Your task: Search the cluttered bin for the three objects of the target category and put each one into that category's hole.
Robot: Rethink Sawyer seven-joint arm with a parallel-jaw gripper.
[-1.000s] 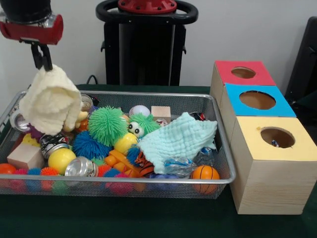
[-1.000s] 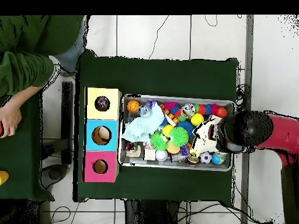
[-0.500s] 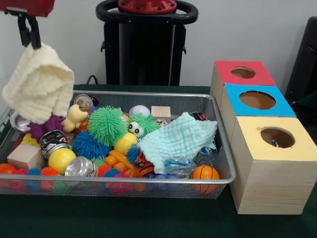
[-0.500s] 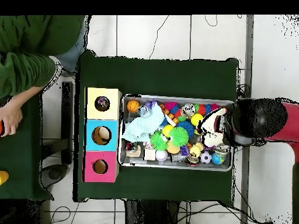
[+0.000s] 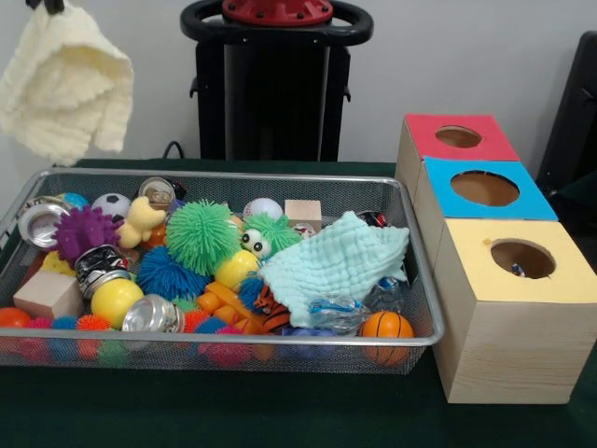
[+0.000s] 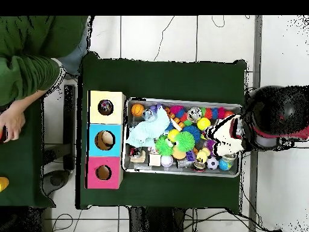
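Observation:
A cream knitted cloth (image 5: 65, 89) hangs high above the left end of the wire bin (image 5: 233, 177), clear of the clutter. My gripper (image 5: 48, 5) shows only as dark tips at the top edge, shut on the cloth's upper corner. From overhead the cream cloth (image 6: 228, 138) sits over the bin's right end, beside the arm's dark head (image 6: 274, 118). To the right stand three boxes with round holes: red (image 5: 424, 131), blue (image 5: 438, 177) and yellow (image 5: 466, 252). A small item lies inside the yellow box's hole (image 5: 518, 270).
The bin holds a pale green cloth (image 5: 336, 261), a green spiky ball (image 5: 201, 233), a purple spiky toy (image 5: 84, 229), cans (image 5: 149, 315), a wooden block (image 5: 302, 213) and a small basketball (image 5: 386, 327). A person's green sleeve (image 6: 24, 66) shows beyond the boxes.
The gripper has risen and drawn back with the cream cloth, lifting it out of the bin. A purple spiky toy, a toy football and a can underneath now show.

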